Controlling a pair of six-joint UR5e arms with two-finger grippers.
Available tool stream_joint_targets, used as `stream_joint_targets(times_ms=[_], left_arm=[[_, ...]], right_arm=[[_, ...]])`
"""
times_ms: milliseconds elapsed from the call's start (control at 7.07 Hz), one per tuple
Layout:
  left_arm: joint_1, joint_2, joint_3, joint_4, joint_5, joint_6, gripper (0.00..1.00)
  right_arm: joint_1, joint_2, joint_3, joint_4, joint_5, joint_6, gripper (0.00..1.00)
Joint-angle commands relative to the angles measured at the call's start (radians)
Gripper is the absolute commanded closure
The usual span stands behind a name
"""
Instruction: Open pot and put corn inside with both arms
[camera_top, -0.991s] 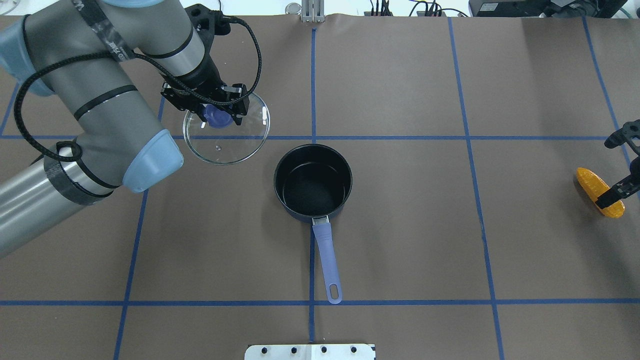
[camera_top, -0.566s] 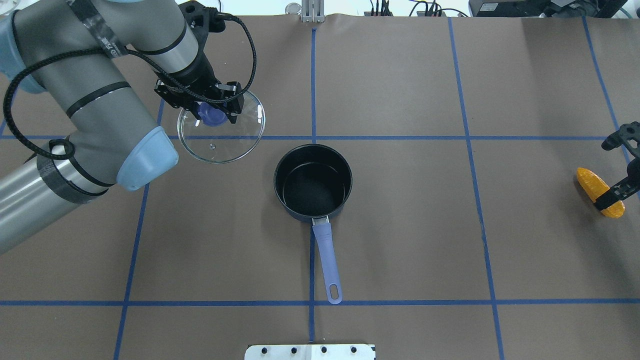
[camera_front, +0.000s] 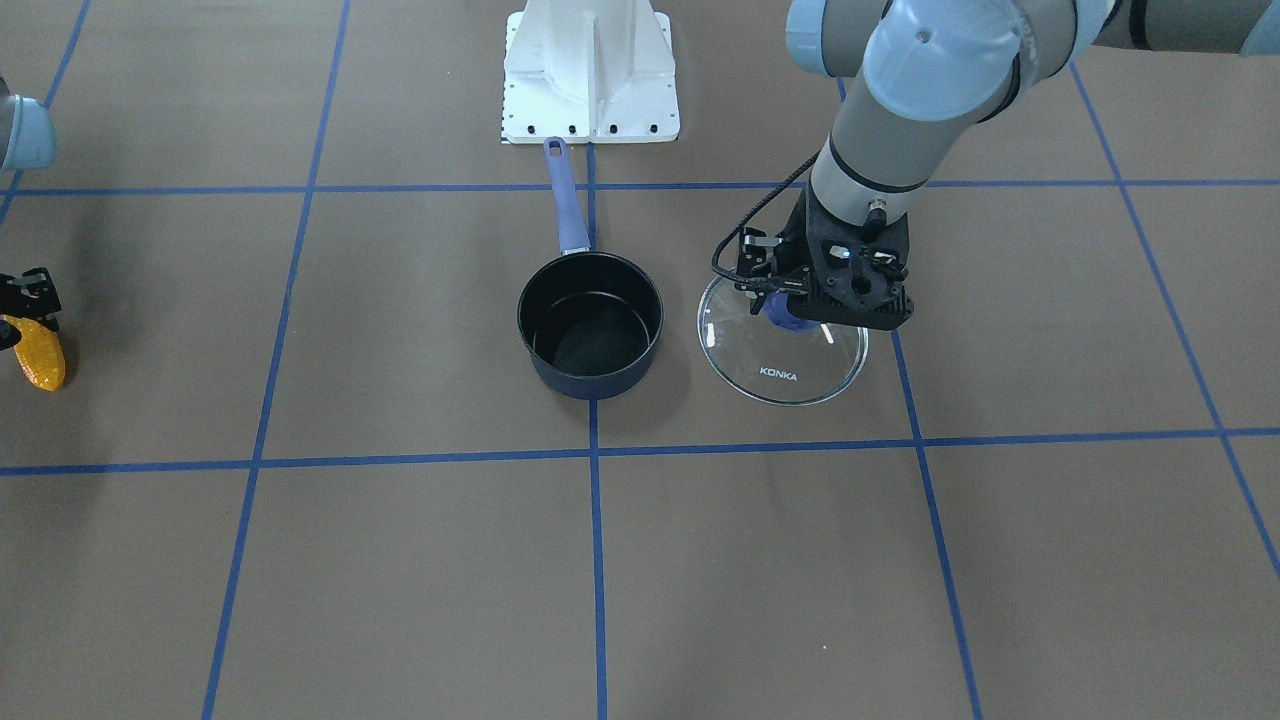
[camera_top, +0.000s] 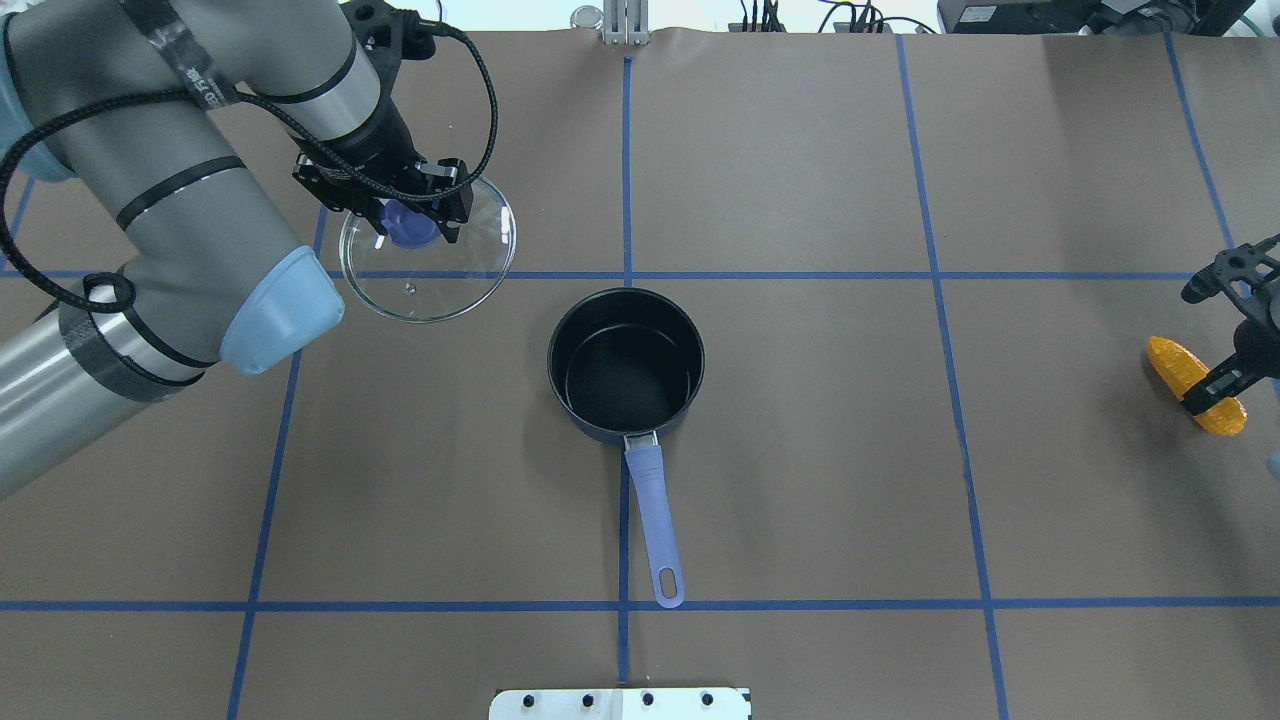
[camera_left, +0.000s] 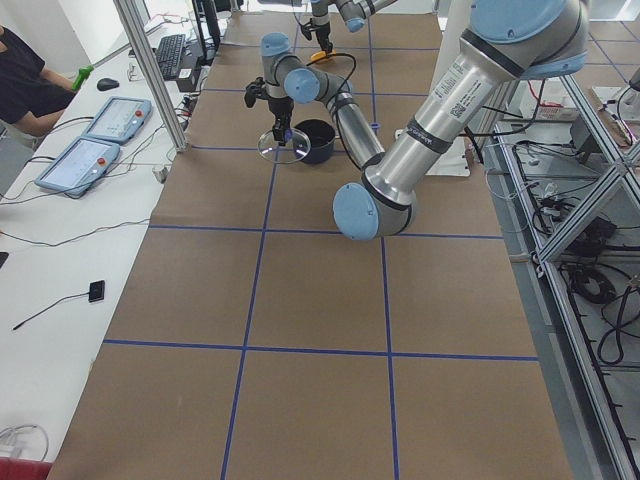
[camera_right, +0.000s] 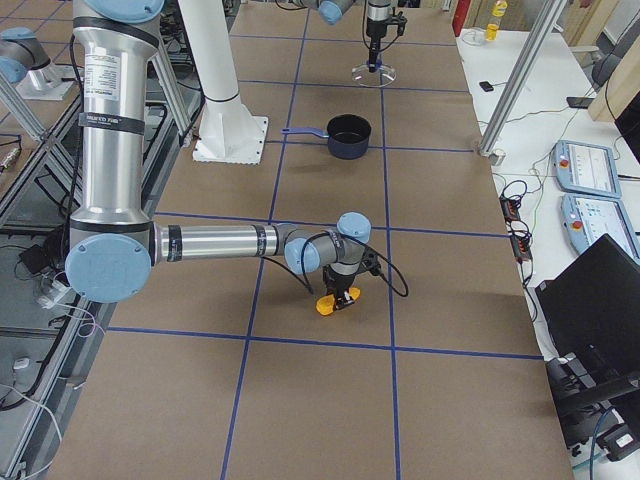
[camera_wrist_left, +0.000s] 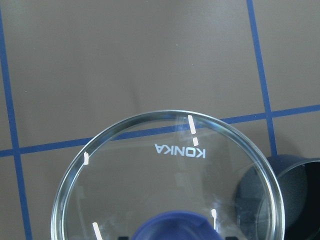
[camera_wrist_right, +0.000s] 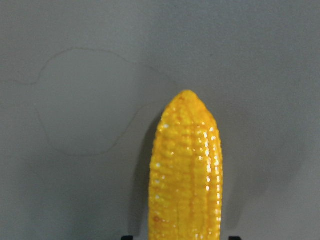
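Note:
The dark navy pot (camera_top: 625, 420) stands open at the table's middle, its purple handle (camera_top: 652, 520) pointing toward my base; it also shows in the front view (camera_front: 590, 385). My left gripper (camera_top: 412, 228) is shut on the purple knob (camera_front: 778, 318) of the glass lid (camera_top: 440, 285) and holds it left of the pot, above the table. The left wrist view shows the lid (camera_wrist_left: 170, 175) and the pot's rim (camera_wrist_left: 300, 172). My right gripper (camera_top: 1215, 385) is closing on the yellow corn (camera_top: 1170, 362) at the far right edge. The corn shows in the right wrist view (camera_wrist_right: 187, 170).
The white base mount (camera_front: 590, 75) stands behind the pot's handle. Blue tape lines (camera_top: 780, 275) cross the brown table cover. A side desk with control tablets (camera_left: 110, 120) and a metal post (camera_left: 150, 70) lies beyond the far table edge.
My left gripper has carried the lid farther left and away from the pot. My right gripper at the corn has shifted slightly left.

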Motion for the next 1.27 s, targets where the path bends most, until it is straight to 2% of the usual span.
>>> stream_joint_targets(times_ms=[0, 142, 425, 566, 849, 1132], left_arm=[[-0.001, 0.006, 0.001, -0.002, 0.001, 0.001, 0.44], [-0.006, 0.016, -0.001, -0.002, 0.002, 0.015, 0.44], [-0.018, 0.093, -0.036, -0.006, 0.011, 0.117, 0.44], [-0.039, 0.139, -0.059, -0.008, 0.002, 0.197, 0.44], [-0.078, 0.219, -0.082, -0.015, -0.004, 0.297, 0.44], [-0.098, 0.314, -0.076, -0.108, -0.006, 0.345, 0.44]], right_arm=[[0.001, 0.006, 0.009, -0.002, 0.009, 0.001, 0.73], [0.001, 0.021, 0.029, -0.006, 0.015, 0.004, 0.73], [0.004, 0.099, 0.183, -0.215, 0.076, 0.030, 0.73], [0.003, 0.139, 0.257, -0.294, 0.088, 0.100, 0.73], [-0.064, 0.240, 0.299, -0.304, 0.145, 0.331, 0.73], [-0.196, 0.415, 0.302, -0.304, 0.135, 0.614, 0.72]])
